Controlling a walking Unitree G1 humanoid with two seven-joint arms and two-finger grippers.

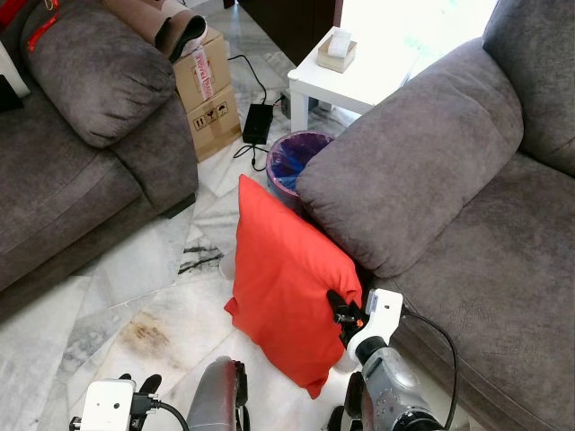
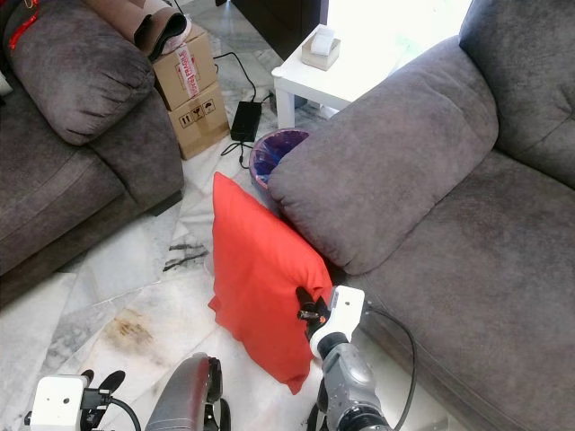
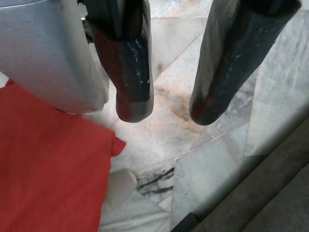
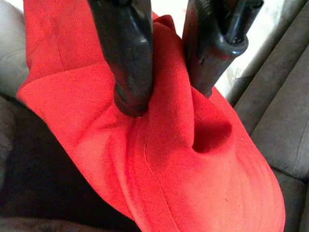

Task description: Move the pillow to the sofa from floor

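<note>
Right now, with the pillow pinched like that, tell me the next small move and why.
Probably lift. The right gripper is shut on a fold at the red pillow's edge, while the pillow leans upright against the sofa, its lower corner near the marble floor. Raising it should clear that armrest. The left gripper hangs open.

Pillow (image 1: 287, 278) standing on edge on the floor (image 1: 135, 296), leaning against the armrest (image 1: 404, 180) of the sofa (image 1: 503, 260) to the right. Behind it a bin (image 1: 292, 157), then a white side table (image 1: 346, 76). Second sofa (image 1: 72, 153) at left, cardboard boxes (image 1: 205, 94) beside its far end.
</note>
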